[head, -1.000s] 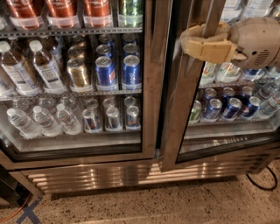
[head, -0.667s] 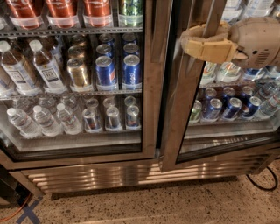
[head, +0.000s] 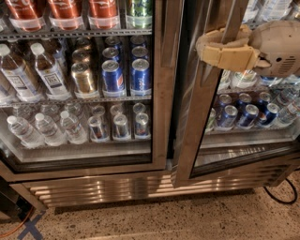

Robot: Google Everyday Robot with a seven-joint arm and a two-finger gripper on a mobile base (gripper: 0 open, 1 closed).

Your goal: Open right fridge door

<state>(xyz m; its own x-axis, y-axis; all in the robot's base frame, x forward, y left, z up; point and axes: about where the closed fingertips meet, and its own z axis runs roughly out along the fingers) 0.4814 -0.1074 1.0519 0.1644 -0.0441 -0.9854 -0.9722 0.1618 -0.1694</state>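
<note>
The tool is sitting high on the right side of the view, with the pale rounded wrist trailing off behind it toward the right edge. Its tan fingers are closed around the steel handle of the right fridge door, one lying in front of the handle and the other showing just behind it, so the tool is gripping the door by its handle.

The right fridge door is standing slightly ajar. Its inner edge is swinging out toward the camera, leaving a dark gap next to the left door, and its lower corner is hanging in front of the steel grille at the base of the fridge. Blue cans are showing through its glass on a lower shelf.

The left door is sitting flush with the fridge. Through its pane, red bottles and a green bottle are lining the top shelf, gold cans and more blue cans are filling the middle one, and water bottles are standing on the bottom shelf beside small silver cans.

On the speckled floor, a black cable is curling at the right and an orange cable is running past blue tape at the left.
</note>
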